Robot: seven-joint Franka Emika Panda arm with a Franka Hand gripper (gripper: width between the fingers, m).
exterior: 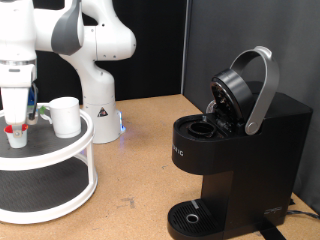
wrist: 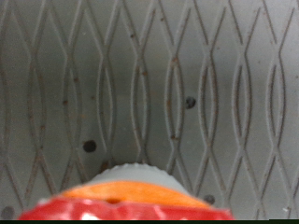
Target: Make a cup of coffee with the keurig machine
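Note:
The keurig machine [exterior: 235,150] stands at the exterior view's right with its lid [exterior: 232,92] and grey handle raised, so the pod chamber is open. The white cup [exterior: 66,116] stands on the top tier of a white round shelf [exterior: 60,150] at the exterior view's left. My gripper [exterior: 15,122] hangs straight down over that tier, beside the cup, right at a small white pod with a red top [exterior: 16,134]. The pod [wrist: 131,191] fills the near edge of the wrist view over the grey patterned mat [wrist: 149,84]. My fingers do not show in the wrist view.
The robot's white base [exterior: 98,105] stands behind the shelf. The shelf has a lower tier [exterior: 40,185]. The machine's round drip tray [exterior: 192,215] is bare. The brown tabletop [exterior: 135,170] lies between shelf and machine.

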